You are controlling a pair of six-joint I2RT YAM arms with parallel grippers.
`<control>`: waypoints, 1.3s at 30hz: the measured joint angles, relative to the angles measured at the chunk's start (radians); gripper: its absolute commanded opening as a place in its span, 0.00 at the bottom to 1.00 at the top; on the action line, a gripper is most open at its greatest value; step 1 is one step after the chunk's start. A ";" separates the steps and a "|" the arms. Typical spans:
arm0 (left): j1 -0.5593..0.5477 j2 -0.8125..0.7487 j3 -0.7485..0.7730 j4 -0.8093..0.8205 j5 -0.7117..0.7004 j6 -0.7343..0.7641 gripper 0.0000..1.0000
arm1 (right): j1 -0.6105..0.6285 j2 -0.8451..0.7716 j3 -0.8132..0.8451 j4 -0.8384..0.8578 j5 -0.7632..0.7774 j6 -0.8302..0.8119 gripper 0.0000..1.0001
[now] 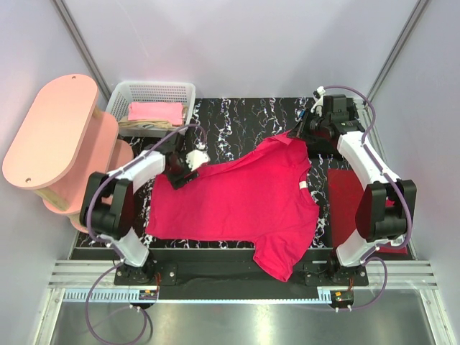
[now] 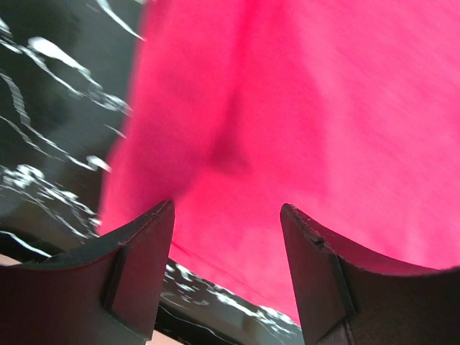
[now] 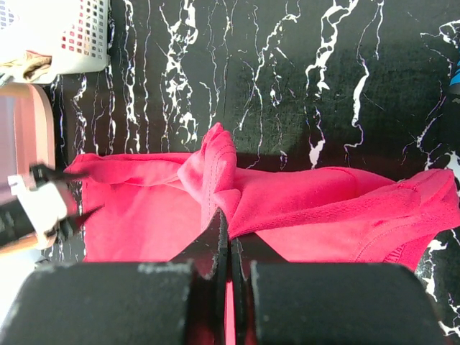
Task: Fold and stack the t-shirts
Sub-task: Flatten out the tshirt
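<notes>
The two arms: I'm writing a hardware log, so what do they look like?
Both the left arm and right arm have white shell links between black joint housings, with grey-purple cables looping alongside. The left gripper has dark, wedge-shaped fingers with scuffed edges.

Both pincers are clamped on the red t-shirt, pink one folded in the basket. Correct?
No: only the right pincer is shut on the red t-shirt; the left wrist view shows the left pincer open over it. The pink t-shirt does lie in the basket.
</notes>
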 measured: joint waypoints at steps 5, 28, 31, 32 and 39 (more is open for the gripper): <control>0.029 0.127 0.134 0.034 -0.036 -0.002 0.65 | 0.000 0.000 0.000 0.000 -0.002 0.000 0.00; 0.097 0.250 0.246 0.161 -0.178 0.047 0.00 | 0.000 0.000 0.001 0.000 -0.018 -0.001 0.00; 0.097 0.258 0.262 0.200 -0.216 0.048 0.11 | 0.000 0.000 0.001 0.000 -0.020 -0.001 0.00; 0.097 0.261 0.265 0.220 -0.230 0.051 0.21 | 0.000 0.000 0.001 0.000 -0.020 -0.001 0.00; 0.099 0.217 0.219 0.299 -0.306 0.049 0.67 | 0.000 0.016 0.001 0.001 -0.027 -0.001 0.00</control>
